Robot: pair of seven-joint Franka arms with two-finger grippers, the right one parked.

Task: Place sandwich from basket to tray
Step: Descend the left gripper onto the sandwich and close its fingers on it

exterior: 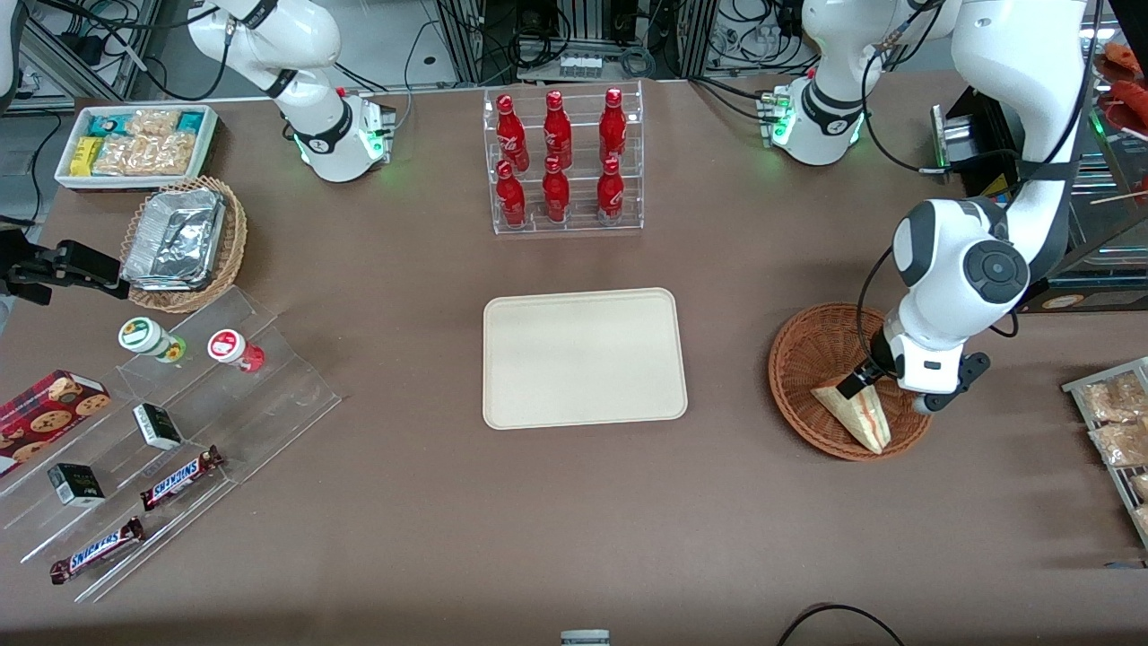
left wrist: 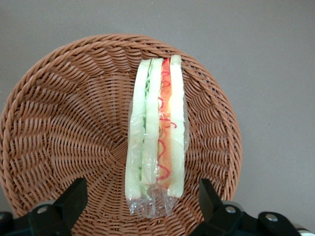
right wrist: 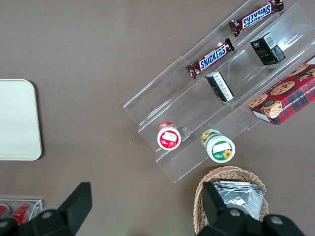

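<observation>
The sandwich (exterior: 856, 417) is a wrapped wedge of pale bread with green and orange-pink layers. It lies in the reddish-brown wicker basket (exterior: 789, 359) toward the working arm's end of the table, on the side nearer the front camera. My gripper (exterior: 854, 386) hangs low over the basket and is open. In the left wrist view its two dark fingers (left wrist: 74, 196) straddle the clear-wrapped end of the sandwich (left wrist: 157, 142) without touching it, above the basket's weave (left wrist: 64, 123). The cream tray (exterior: 583, 359) lies bare mid-table, beside the basket.
A clear rack of red bottles (exterior: 563, 161) stands farther from the front camera than the tray. Snack packets on a rack (exterior: 1112, 422) lie at the working arm's table edge. An acrylic stand with Snickers bars (exterior: 179, 422), a foil-filled tan basket (exterior: 184, 242) and a white bin (exterior: 134, 144) lie toward the parked arm's end.
</observation>
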